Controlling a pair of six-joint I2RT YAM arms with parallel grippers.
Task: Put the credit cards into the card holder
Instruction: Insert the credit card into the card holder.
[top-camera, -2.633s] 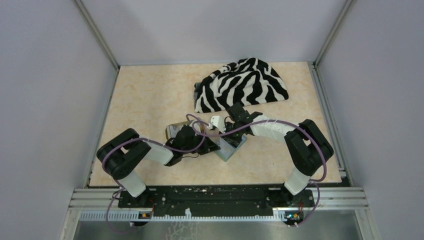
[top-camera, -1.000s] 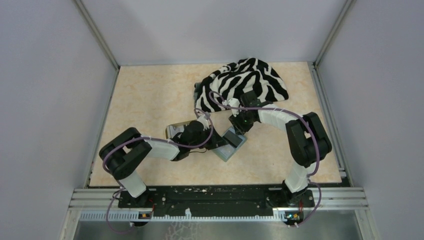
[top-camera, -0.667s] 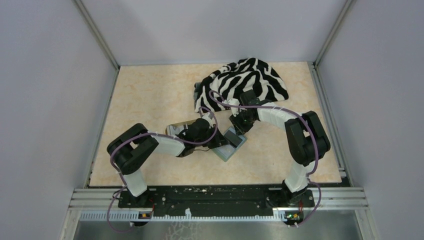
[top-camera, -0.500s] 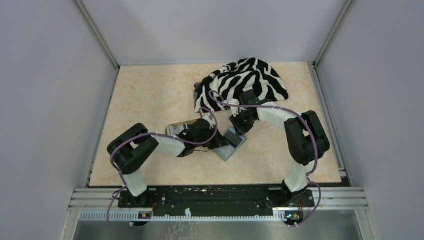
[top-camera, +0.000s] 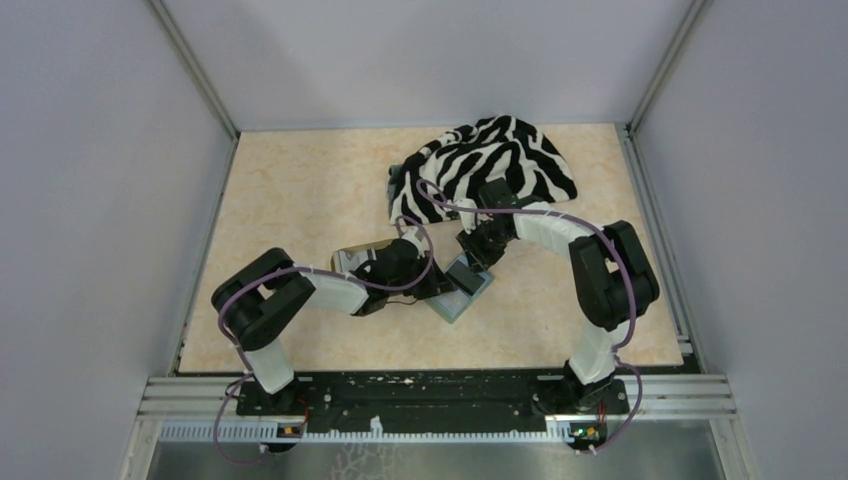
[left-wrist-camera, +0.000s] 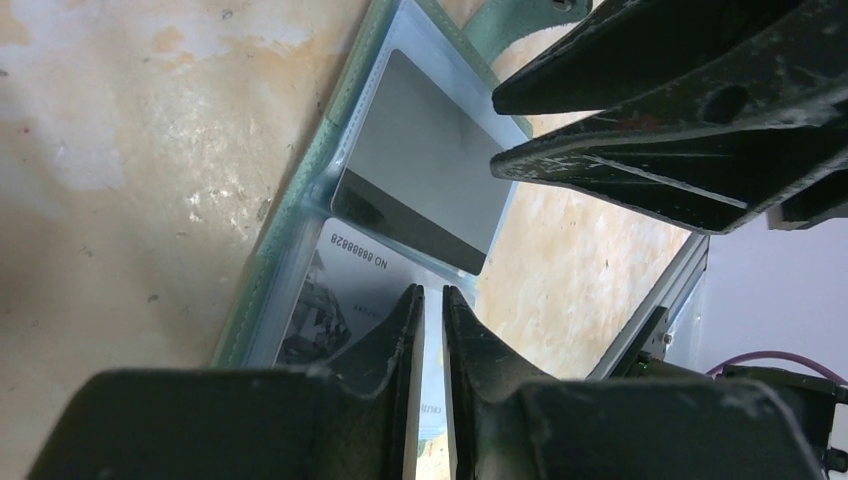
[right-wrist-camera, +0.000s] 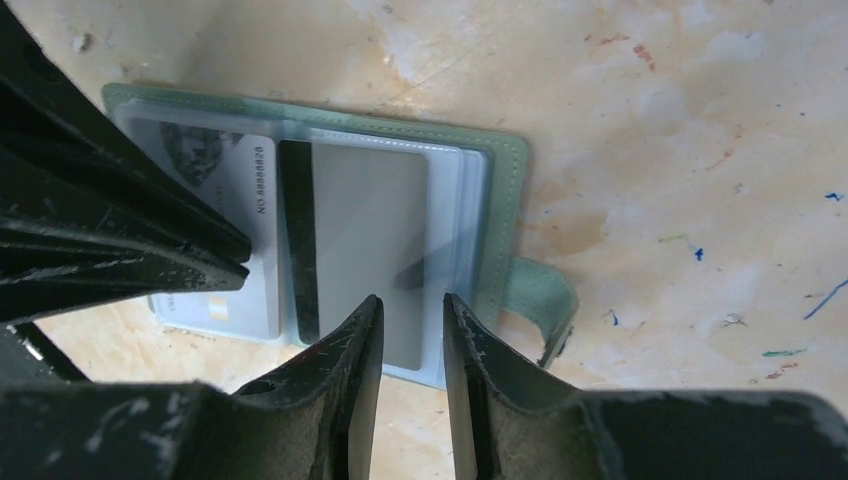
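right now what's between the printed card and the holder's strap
The grey card with a dark stripe, sleeved inside the open card holder, lies between them; the right wrist view shows it.

From above I see the card holder (top-camera: 457, 303) only in part: the left gripper (top-camera: 432, 285) and right gripper (top-camera: 468, 265) overlap it. At the left wrist, fingers (left-wrist-camera: 380, 350) cover the lower card (left-wrist-camera: 335, 295).

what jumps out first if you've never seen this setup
The zebra-striped cloth heaped at the far edge of the table grabs the eye first. Mid-table, the left gripper and right gripper converge over the open green card holder, where a grey card and a printed card already sit in its clear sleeves.
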